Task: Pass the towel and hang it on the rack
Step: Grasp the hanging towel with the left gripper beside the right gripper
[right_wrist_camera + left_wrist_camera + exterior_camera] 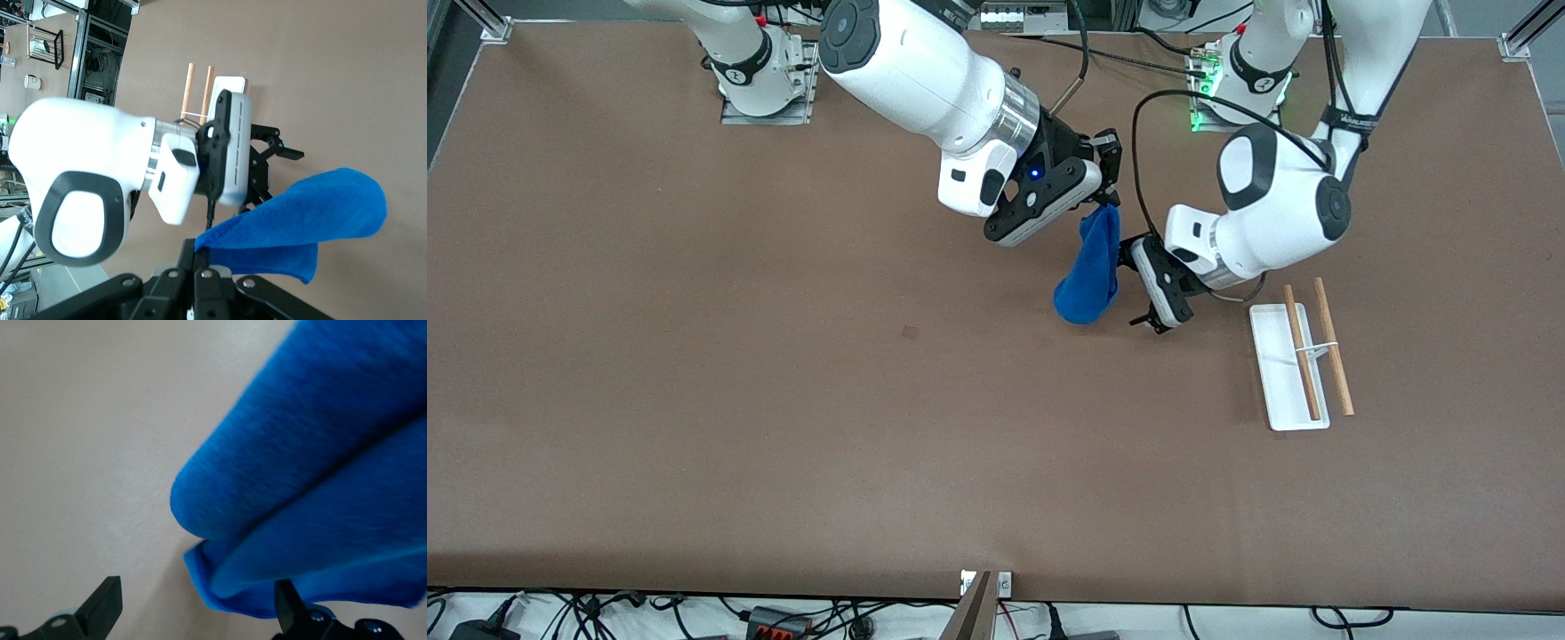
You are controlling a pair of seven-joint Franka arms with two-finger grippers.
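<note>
The right gripper [1110, 194] hung over the middle of the table [694, 400], its fingers [193, 257] pinched shut on the top corner of the blue towel [1090, 267], which drooped folded below it. Just beside the towel, the left gripper [1138, 284] stood with its fingers [100, 603] spread open, the cloth just beyond their tips, not yet clamped. The rack [1303, 360] lay on the table toward the left arm's end.

The blue towel [320, 493] is running off the left wrist view's edge, its upper part unseen. The left gripper [193, 607] is showing only its fingertips [107, 600] there. The right arm is covering one towel corner in the front view.
</note>
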